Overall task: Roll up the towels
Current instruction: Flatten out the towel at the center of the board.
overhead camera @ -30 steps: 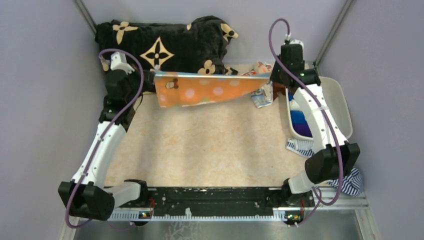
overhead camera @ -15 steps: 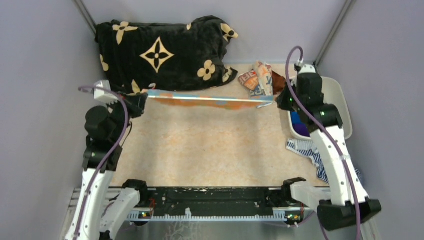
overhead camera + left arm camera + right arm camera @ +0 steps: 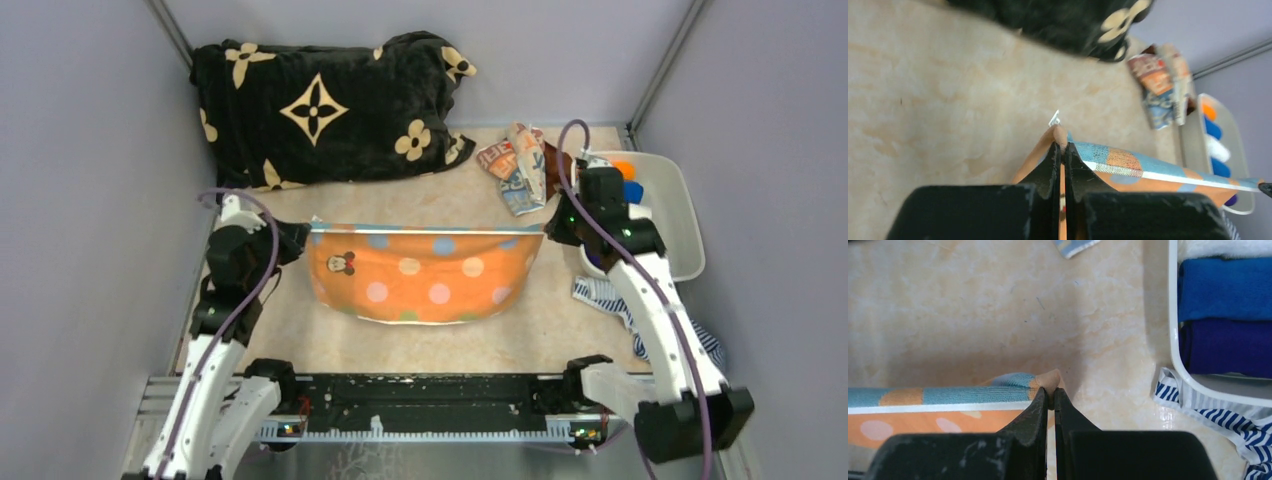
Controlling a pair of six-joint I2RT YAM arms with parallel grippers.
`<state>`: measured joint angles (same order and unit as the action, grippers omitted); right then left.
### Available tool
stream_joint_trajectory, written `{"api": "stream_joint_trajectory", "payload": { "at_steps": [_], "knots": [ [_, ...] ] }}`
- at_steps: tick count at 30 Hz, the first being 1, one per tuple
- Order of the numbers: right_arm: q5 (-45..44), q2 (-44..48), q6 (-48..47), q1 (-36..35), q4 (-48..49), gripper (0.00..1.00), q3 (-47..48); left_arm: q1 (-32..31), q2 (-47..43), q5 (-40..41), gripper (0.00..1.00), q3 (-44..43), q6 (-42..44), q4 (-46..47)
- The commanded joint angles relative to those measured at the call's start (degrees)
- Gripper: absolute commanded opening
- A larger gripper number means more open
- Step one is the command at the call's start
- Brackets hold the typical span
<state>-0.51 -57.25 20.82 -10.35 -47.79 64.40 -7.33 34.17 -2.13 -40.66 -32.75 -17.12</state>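
The orange-peach printed towel (image 3: 425,282), with pale dots and a blue top band, hangs spread between my two grippers above the table, its lower edge near or on the surface. My left gripper (image 3: 303,233) is shut on its left top corner (image 3: 1060,136). My right gripper (image 3: 546,228) is shut on its right top corner (image 3: 1050,379). The pale blue-white towel with red marks (image 3: 518,165) lies crumpled at the back right, with a bit of brown cloth (image 3: 553,158) beside it. Rolled towels (image 3: 1224,290), blue and purple, sit in the white bin (image 3: 683,205).
The big black blanket with beige flowers (image 3: 320,105) fills the back left. The navy-and-white striped cloth (image 3: 640,312) lies under and in front of the bin at the right edge. Grey walls close in both sides.
Both grippers have moved toward the near side and lowered with the orange towel. It went from stretched edge-on near the blanket to hanging face-on over the middle of the table.
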Motion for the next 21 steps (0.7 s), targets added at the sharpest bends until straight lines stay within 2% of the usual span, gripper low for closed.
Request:
{"api": "stream_joint_trajectory", "payload": {
  "at_steps": [1, 4, 7, 10, 13, 17, 21],
  "knots": [
    [-6.2, -12.5, 0.3, 1.0, 10.1, 0.0, -1.5, 0.9, 9.6, 3.7, 0.0, 5.5, -2.6, 10.5],
    [-7.9, -23.3, 0.0, 1.1, 15.2, 0.0, 0.9, 1.0, 19.5, 3.7, 0.0, 7.1, -3.7, 18.2],
    [-8.7, -32.7, -0.8, 1.3, 19.3, 0.0, 5.3, 1.0, 30.1, 3.5, 0.0, 4.6, -4.3, 24.3],
    [-8.7, -40.9, -1.8, 1.8, 20.5, 0.0, 10.7, 1.2, 39.9, 3.0, 0.0, -0.4, -4.6, 26.5],
    [-8.3, -45.2, -2.6, 2.5, 20.3, 0.0, 14.5, 1.4, 46.6, 1.2, 0.0, -4.7, -4.2, 26.8],
    [-6.6, -45.9, -2.6, 2.7, 19.3, 0.0, 14.7, 1.7, 48.7, 0.7, 0.0, -5.7, -4.2, 26.6],
    [-6.4, -41.4, -1.6, 2.9, 19.7, 0.0, 8.5, 2.0, 44.4, 1.9, 0.0, -2.1, -4.4, 26.0]
  ]
}}
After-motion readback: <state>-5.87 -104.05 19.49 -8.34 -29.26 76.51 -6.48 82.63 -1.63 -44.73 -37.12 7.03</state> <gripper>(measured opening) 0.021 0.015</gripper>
